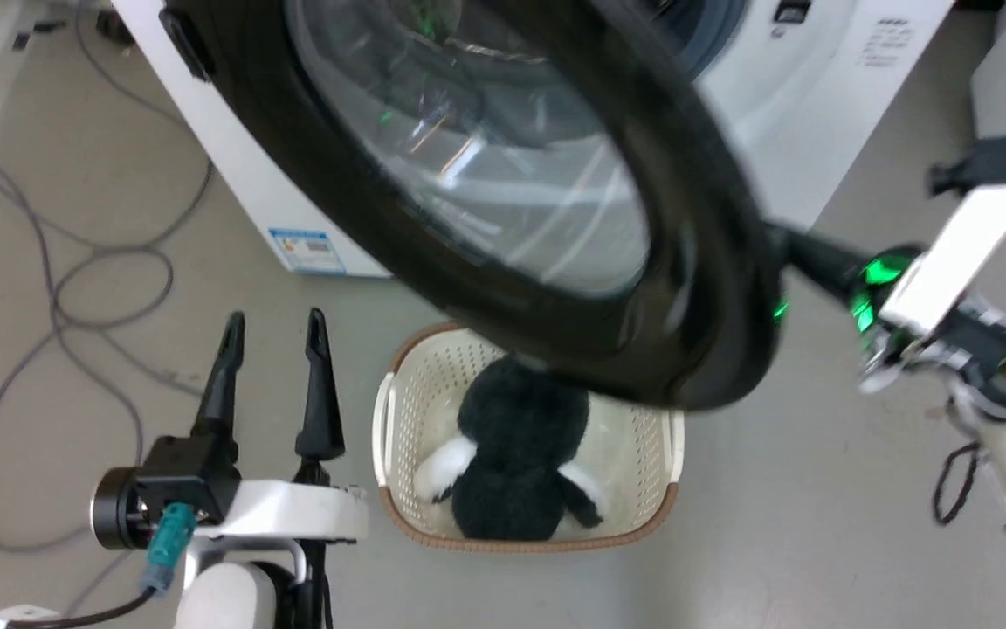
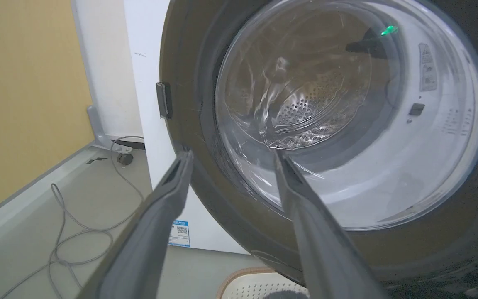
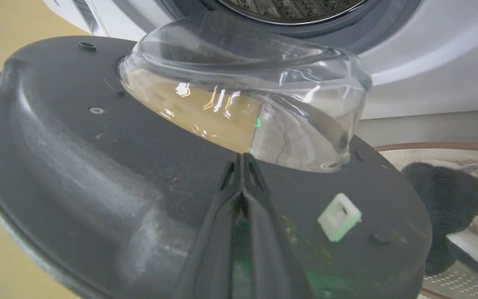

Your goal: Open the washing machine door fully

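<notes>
left hand (image 1: 276,319): spread wide, empty | right hand (image 3: 242,160): pinched closed, tips against washing machine door (image 3: 98,158)

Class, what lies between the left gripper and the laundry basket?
Head view: only bare grey floor separates the left gripper from the laundry basket.

The washing machine door (image 1: 485,175) stands swung out in front of the washing machine (image 1: 782,122) and hangs over the back of a basket (image 1: 385,411), which sits on the floor before the machine with a plush toy (image 1: 516,454) lying in it. The left gripper (image 1: 276,319) is just left of the basket, on the door's outer side and apart from it, with a cable (image 1: 58,288) on the floor further left. The right gripper (image 3: 242,155) reaches in from the right, on the door's inner side, its tips at the foot of the glass bowl.
</notes>
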### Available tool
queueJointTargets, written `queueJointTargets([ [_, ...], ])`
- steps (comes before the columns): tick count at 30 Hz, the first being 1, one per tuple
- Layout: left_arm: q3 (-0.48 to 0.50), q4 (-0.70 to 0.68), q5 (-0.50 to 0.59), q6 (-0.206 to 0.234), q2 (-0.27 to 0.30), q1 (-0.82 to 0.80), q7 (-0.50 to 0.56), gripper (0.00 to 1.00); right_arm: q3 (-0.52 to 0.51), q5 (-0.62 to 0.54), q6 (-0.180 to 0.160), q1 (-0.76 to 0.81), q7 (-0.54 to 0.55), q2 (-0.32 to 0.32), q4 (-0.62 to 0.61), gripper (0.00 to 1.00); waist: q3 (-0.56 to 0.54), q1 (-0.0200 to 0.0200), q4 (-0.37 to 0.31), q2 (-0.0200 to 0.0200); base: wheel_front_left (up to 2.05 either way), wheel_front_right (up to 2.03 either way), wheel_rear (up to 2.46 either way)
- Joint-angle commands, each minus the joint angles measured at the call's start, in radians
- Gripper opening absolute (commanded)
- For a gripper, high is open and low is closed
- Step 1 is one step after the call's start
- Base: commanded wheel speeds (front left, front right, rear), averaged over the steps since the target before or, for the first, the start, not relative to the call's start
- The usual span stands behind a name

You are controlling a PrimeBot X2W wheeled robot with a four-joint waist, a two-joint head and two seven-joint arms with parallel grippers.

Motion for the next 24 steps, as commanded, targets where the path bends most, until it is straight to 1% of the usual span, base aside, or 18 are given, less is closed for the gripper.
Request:
queueJointTargets([
  [1, 0.0, 0.007, 0.01, -0.004, 0.001, 0.016, -0.005, 1.0, 0.022, -0.001, 0.002, 0.033, 0.018, 0.019, -0.032, 0.0, -0.025, 0.0, -0.01, 0.0, 0.0, 0.0, 0.0],
  [8, -0.009, 0.023, 0.008, -0.004, 0.001, 0.048, -0.005, 1.0, 0.079, -0.005, 0.002, 0.138, 0.04, 0.052, -0.146, 0.0, -0.08, 0.0, -0.009, 0.0, 0.0, 0.0, 0.0],
  [15, -0.012, 0.037, 0.005, 0.0, 0.001, 0.083, -0.005, 1.0, 0.131, -0.012, 0.002, 0.259, 0.033, 0.091, -0.241, 0.0, -0.128, 0.0, 0.001, 0.0, 0.0, 0.0, 0.0],
  [24, -0.003, 0.051, 0.008, 0.001, 0.001, 0.128, -0.005, 1.0, 0.199, -0.025, 0.002, 0.385, 0.016, 0.147, -0.273, 0.0, -0.191, 0.0, 0.006, 0.0, 0.0, 0.0, 0.0],
])
